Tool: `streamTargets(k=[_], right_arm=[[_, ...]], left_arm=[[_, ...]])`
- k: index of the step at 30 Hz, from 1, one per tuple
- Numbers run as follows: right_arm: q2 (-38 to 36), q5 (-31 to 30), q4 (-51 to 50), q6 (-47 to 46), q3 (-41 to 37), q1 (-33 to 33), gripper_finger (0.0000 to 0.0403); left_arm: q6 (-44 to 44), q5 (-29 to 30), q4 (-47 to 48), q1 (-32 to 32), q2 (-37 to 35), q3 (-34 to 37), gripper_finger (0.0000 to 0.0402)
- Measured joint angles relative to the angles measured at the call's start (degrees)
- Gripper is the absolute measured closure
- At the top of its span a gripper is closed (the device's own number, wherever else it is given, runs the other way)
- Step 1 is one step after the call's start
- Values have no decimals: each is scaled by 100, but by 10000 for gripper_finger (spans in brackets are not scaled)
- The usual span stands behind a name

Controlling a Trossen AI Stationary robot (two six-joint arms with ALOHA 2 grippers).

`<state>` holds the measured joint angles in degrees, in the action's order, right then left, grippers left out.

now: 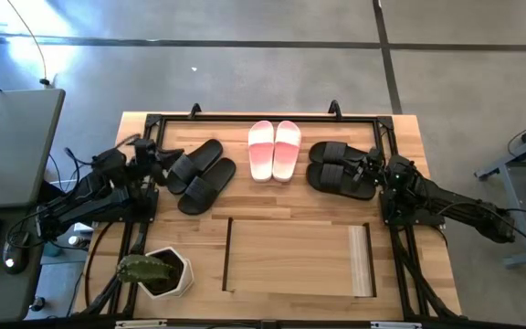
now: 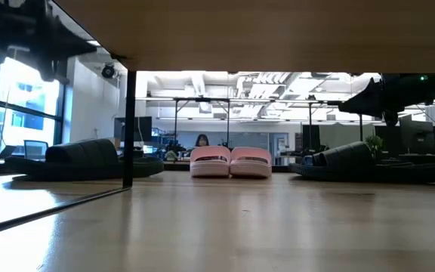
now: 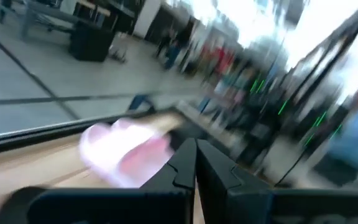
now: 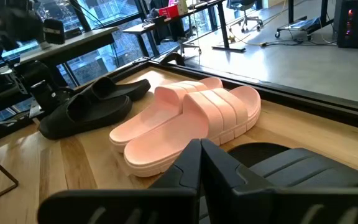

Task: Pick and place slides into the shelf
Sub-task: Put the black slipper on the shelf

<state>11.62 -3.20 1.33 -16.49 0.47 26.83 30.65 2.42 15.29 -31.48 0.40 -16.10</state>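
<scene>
- Slides: three pairs in a row across the upper middle of the high view, none shelved yet. Left black pair (image 1: 200, 175), angled; pink-and-white pair (image 1: 274, 150), centre; right black pair (image 1: 341, 168).
- Shelf (image 1: 290, 259): light-wood rack, lower centre of the high view, its top bare.
- Step: judged to be the very start, with no pair picked up.
- Left gripper (image 1: 159, 163): fingers pressed together, holding nothing, just beside the left black pair.
- Right gripper (image 1: 373, 165): fingers together, empty, above the right black pair.
- Next move: likely calls for opening the fingers and taking a strap.
- Obscured: left wrist view smeared; shelf interior hidden from above; the low view is partly blocked by the underside of the shelf's top panel.
</scene>
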Motion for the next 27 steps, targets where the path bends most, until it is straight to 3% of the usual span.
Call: streamTargets(k=[6, 9, 16, 20, 27], right_arm=[[0, -2, 1, -47, 1, 1, 403], [0, -2, 1, -497, 2, 0, 403], [0, 4, 1, -1559, 2, 0, 403], [0, 28, -1, -2075, 1, 0, 403], [0, 129, 10, -3332, 5, 2, 403]], left_arm=[[1707, 97, -960, 0, 0, 0, 401], [2416, 113, -1685, 0, 2, 0, 401], [2168, 131, -4250, 0, 466, -162, 401], [1768, 310, -3603, 0, 1071, -926, 401], [1913, 1094, -488, 0, 2612, -2759, 401]])
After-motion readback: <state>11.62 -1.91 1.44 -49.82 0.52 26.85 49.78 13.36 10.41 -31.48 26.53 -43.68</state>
